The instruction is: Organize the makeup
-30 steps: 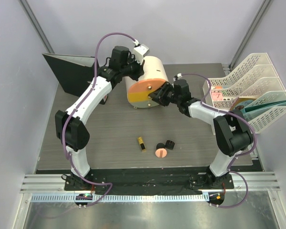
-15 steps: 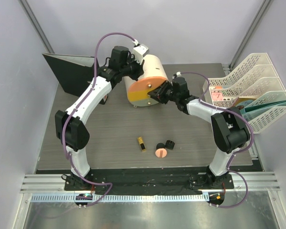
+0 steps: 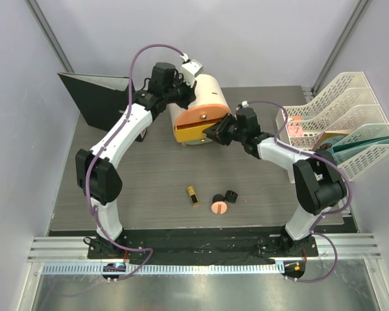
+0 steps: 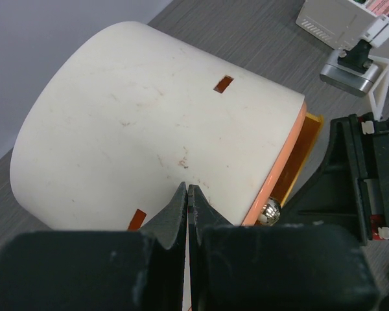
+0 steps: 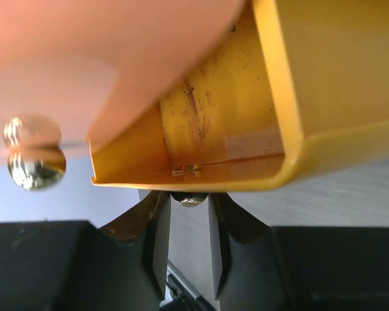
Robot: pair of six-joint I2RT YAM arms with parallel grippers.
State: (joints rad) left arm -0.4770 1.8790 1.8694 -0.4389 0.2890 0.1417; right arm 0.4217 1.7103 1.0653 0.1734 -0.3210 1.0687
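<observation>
The makeup lies on the table's near middle: a black-gold lipstick [image 3: 192,195], a round pink compact [image 3: 218,207] and two small black jars [image 3: 231,195]. Behind them a cream-and-orange cylindrical box [image 3: 204,103] lies on its side. My left gripper [image 3: 181,92] [image 4: 188,189] is shut and empty, its tips pressed on the box's cream wall [image 4: 149,116]. My right gripper [image 3: 219,133] [image 5: 190,208] is shut on the small silver knob [image 5: 190,199] of the box's yellow drawer [image 5: 246,149], which stands a little way out of the orange front [image 4: 282,162].
A second silver knob [image 5: 32,162] sits on the peach front panel above the drawer. A black folder [image 3: 94,97] stands at the back left. A white file rack [image 3: 340,123] with papers fills the right side.
My right gripper has closed on the drawer knob and drawn back slightly, and the yellow drawer has slid a little out of the box. The left arm has not moved.
</observation>
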